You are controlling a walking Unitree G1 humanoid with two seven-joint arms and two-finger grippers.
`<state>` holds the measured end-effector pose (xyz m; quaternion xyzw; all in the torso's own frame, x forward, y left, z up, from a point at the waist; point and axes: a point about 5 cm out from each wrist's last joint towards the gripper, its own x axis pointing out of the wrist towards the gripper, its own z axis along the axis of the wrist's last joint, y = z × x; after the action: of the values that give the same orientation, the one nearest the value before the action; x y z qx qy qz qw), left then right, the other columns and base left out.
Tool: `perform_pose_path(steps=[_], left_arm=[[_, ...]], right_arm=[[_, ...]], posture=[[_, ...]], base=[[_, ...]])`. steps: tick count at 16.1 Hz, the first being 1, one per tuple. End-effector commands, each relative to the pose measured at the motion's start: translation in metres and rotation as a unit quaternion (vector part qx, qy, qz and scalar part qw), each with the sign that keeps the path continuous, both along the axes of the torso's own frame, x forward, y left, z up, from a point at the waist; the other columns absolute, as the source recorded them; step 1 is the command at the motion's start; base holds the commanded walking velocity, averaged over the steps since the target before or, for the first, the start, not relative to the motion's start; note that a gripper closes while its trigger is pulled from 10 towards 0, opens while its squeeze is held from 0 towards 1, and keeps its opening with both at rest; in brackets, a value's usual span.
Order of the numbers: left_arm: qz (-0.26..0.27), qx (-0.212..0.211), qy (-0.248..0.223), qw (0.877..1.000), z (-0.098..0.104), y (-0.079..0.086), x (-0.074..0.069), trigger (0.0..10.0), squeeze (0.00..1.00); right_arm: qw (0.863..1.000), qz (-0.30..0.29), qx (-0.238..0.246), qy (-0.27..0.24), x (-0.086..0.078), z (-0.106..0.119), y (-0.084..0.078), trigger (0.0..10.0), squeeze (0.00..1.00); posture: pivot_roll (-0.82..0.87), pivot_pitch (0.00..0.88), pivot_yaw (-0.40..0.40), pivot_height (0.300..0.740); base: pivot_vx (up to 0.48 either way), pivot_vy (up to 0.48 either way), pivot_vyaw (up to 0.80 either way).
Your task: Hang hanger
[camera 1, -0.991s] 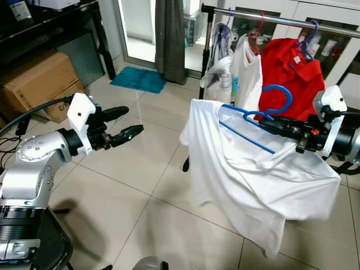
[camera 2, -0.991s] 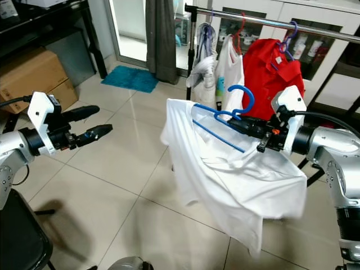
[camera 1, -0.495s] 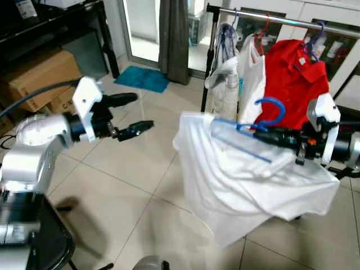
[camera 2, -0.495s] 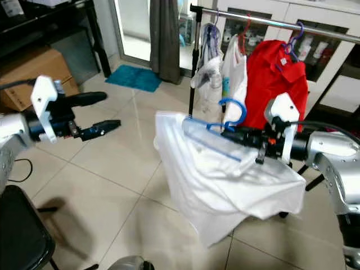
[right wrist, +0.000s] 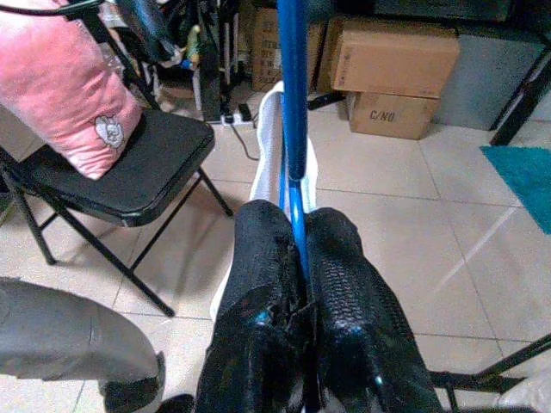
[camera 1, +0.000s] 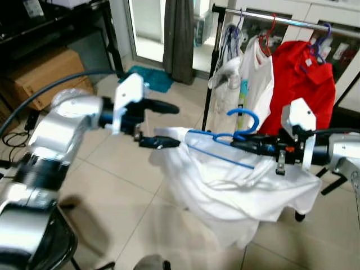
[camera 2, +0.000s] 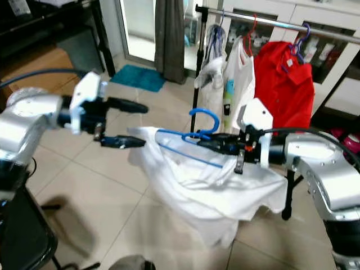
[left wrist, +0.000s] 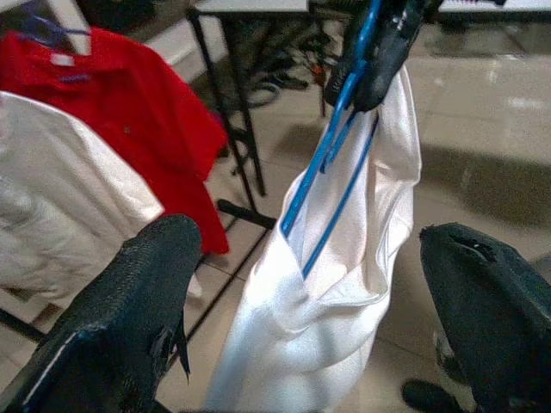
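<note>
A blue hanger (camera 1: 236, 128) carries a white shirt (camera 1: 225, 191) that droops below it. My right gripper (camera 1: 239, 144) is shut on the hanger just under its hook, holding it in mid-air before the clothes rail (camera 1: 281, 19). In the right wrist view the fingers (right wrist: 344, 301) pinch the blue hanger bar (right wrist: 293, 129). My left gripper (camera 1: 171, 125) is open, its lower fingertip right at the shirt's left edge. The left wrist view looks between its two spread fingers (left wrist: 129, 318) at the shirt (left wrist: 344, 258) and hanger (left wrist: 331, 163).
On the rail hang a red polo shirt (camera 1: 301, 84), a white shirt (camera 1: 256, 79) and grey garments (camera 1: 225, 79). Cardboard boxes (camera 1: 45, 76) and a dark shelf stand at left, a teal mat (camera 1: 149, 79) by the curtain. A black chair (right wrist: 129, 172) stands at my left.
My left arm has swung right, bringing its open gripper up to the shirt's left edge. The right gripper has carried hanger and shirt a little leftward. The camera has shifted too.
</note>
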<state>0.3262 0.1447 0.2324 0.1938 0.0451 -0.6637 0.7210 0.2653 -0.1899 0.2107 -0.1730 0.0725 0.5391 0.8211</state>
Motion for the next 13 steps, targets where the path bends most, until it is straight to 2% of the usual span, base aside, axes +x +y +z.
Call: perform_pose_path(steps=[1,2,3,4,5,8,13], left_arm=[[-0.016,0.017,0.004,1.000,-0.003,-0.004,0.002,10.0,0.00],[-0.044,0.026,0.020,0.998,-0.007,-0.011,0.003,10.0,0.00],[-0.062,0.039,0.026,0.997,-0.010,-0.014,0.004,8.9,0.00],[-0.084,0.057,0.035,0.994,-0.012,-0.016,0.005,3.6,0.00],[-0.093,0.064,0.037,0.993,-0.012,-0.018,0.006,0.0,0.00],[-0.122,0.083,0.034,0.989,-0.012,-0.028,0.010,0.0,0.00],[-0.158,0.082,0.030,0.984,-0.010,-0.047,0.015,0.0,0.00]], right_arm=[[1.000,0.005,-0.003,-0.008,-0.004,0.004,0.004,10.0,0.00],[1.000,0.007,-0.007,-0.009,-0.005,0.005,0.007,10.0,0.00],[1.000,0.010,-0.009,-0.010,-0.006,0.006,0.010,10.0,0.00],[1.000,0.012,-0.014,-0.012,-0.006,0.006,0.013,10.0,0.00],[1.000,0.014,-0.015,-0.012,-0.007,0.007,0.014,10.0,0.00],[0.999,0.019,-0.024,-0.012,-0.008,0.006,0.019,10.0,0.00],[0.999,0.031,-0.037,-0.008,-0.010,0.003,0.030,10.0,0.00]], posture=[[0.08,0.000,0.043,0.740],[0.08,0.000,0.046,0.740],[0.08,0.000,0.050,0.740],[0.07,0.000,0.052,0.740],[0.07,0.000,0.054,0.740],[0.07,0.000,0.054,0.740],[0.07,0.000,0.061,0.740]], base=[[0.000,0.000,0.00],[0.000,0.000,0.00],[0.000,0.000,0.00],[0.000,0.000,0.00],[0.000,0.000,0.00],[0.000,0.000,0.00],[0.000,0.000,0.00]])
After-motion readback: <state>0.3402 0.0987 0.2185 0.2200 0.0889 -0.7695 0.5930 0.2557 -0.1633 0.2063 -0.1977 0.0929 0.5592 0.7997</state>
